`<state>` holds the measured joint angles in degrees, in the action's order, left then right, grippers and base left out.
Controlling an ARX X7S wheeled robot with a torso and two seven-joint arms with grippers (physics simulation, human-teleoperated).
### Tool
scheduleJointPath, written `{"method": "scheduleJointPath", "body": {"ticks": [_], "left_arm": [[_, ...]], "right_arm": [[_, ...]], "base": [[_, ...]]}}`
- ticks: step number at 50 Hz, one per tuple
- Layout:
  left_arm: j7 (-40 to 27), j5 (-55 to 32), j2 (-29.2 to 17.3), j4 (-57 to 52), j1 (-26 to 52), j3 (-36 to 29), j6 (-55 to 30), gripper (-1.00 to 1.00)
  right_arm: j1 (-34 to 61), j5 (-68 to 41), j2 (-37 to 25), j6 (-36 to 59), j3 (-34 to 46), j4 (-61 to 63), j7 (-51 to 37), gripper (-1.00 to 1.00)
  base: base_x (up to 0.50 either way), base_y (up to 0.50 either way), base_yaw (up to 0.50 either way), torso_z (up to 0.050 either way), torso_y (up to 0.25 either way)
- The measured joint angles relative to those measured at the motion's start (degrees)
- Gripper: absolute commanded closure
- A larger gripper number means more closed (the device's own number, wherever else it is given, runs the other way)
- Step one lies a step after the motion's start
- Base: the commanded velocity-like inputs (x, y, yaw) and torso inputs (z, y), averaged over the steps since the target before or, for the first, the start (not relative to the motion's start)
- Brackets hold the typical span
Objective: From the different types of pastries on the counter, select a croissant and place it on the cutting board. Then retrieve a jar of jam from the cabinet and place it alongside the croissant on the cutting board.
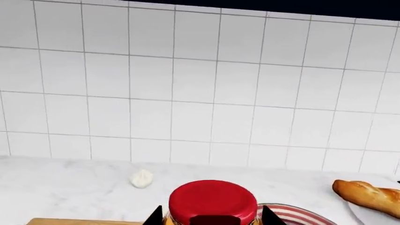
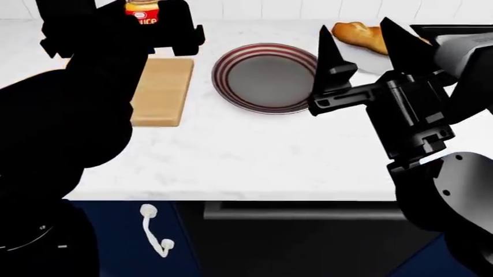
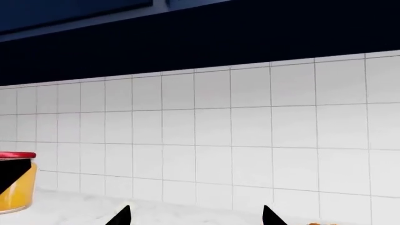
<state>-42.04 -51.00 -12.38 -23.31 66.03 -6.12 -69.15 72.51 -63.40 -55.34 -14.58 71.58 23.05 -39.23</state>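
- Left gripper [image 1: 212, 220] pinches the jar [image 1: 212, 204] by its sides just under the red lid, a dark finger showing on each side in the left wrist view. In the head view the jar hangs near the far end of the board, with the left arm hiding what is beneath it.
- Right gripper [image 2: 361, 43] hangs spread and empty, fingers pointing up and away, above the counter between plate and baguette.
- Counter [image 2: 254, 156]: white marble look, tiled wall behind it. It carries everything below.
- Board [image 2: 161, 92]: pale wood, lying left of the plate. The part in view is bare, and the croissant cannot be seen in any view; the left arm covers much of that side.
- Plate [image 2: 266, 78]: round, dark, red-ringed, just right of the board, with nothing on it.
- Baguette [image 2: 361, 36]: golden-brown loaf at the far right, partly behind the right gripper.
- Jar handling, as a judgement: it looks like rigid glass, smooth and likely slippery, fairly heavy for its size, and breakable if dropped. The side grip below the lid rim seems sound; lower it upright and let go only once the base rests flat.
- White lump [image 1: 142, 178]: tiny, on the counter near the wall.
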Motion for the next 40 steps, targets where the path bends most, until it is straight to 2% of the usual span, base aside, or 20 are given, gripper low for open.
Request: {"method": "scheduleJointPath", "body": {"ticks": [4, 13, 31, 40], "left_arm": [[-0.2, -0.2, -0.1, 0.0, 0.2, 0.0, -0.1, 1.00], [1.4, 1.7, -1.1, 3.7, 0.7, -1.8, 1.5, 1.00], [11.1, 12.7, -2.1, 27.3, 4.1, -11.7, 13.2, 1.00], [12.6, 14.7, -1.8, 33.3, 3.3, -13.4, 16.2, 1.00]], "right_arm": [[0.1, 0.0, -0.2, 0.2, -0.1, 0.4, -0.1, -1.00], [0.1, -0.4, -0.6, 0.1, -0.5, 0.9, -0.3, -1.00], [-0.1, -0.6, -0.9, 0.0, -1.0, 1.0, -0.4, -1.00], [-0.2, -0.6, -1.1, -0.1, -1.3, 1.1, -0.5, -1.00]], "base": [[0.11, 0.33, 0.00, 0.000, 0.000], [0.00, 0.00, 0.00, 0.001, 0.001], [0.00, 0.00, 0.00, 0.000, 0.001], [0.00, 0.00, 0.00, 0.000, 0.000]]}}
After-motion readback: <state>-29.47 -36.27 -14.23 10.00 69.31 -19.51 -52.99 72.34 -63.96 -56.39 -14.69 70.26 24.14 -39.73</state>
